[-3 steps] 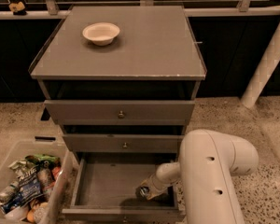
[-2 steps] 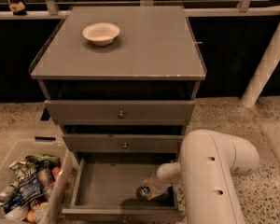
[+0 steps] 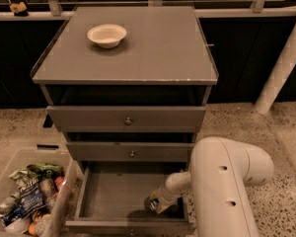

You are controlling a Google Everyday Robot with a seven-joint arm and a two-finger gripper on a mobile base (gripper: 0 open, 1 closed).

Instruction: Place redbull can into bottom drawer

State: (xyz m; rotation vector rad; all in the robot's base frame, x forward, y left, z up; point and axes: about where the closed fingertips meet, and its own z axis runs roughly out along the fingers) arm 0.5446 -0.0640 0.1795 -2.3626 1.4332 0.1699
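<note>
- redbull can (image 3: pixel 151 204): inside the bottom drawer (image 3: pixel 113 196), near-right corner, low over the drawer floor. Dark blue body with one shiny end turned left. Cannot tell if it rests on the floor or sits just above it.
- claw (image 3: pixel 157 206): down in the same near-right corner, right at the can, reaching in from the right. Clenched on the can or released: cannot tell, the contact is hidden.
- bottom drawer: pulled well out toward the near side. Grey interior, bare to the left of the can, with a shadow under the claw.
- arm (image 3: pixel 222 181): large white housing at near right, outside the drawer's right wall. A slimmer white link slopes down and left from it into the drawer.
- middle drawer (image 3: pixel 103 152): shut or nearly so, small round knob (image 3: pixel 132 154) at centre.
- top drawer (image 3: pixel 89 117): front stands a little proud of the desk (image 3: pixel 153 48), with a like knob.
- desk top: flat grey. Cream bowl (image 3: pixel 107 35) upright at far left of it.
- clear bin (image 3: pixel 5 164): on the speckled floor (image 3: pixel 266 127), near left of the desk, holding colourful snack packets (image 3: pixel 29 196).
- white post (image 3: pixel 286 58): leaning, far right, well apart from the desk.
</note>
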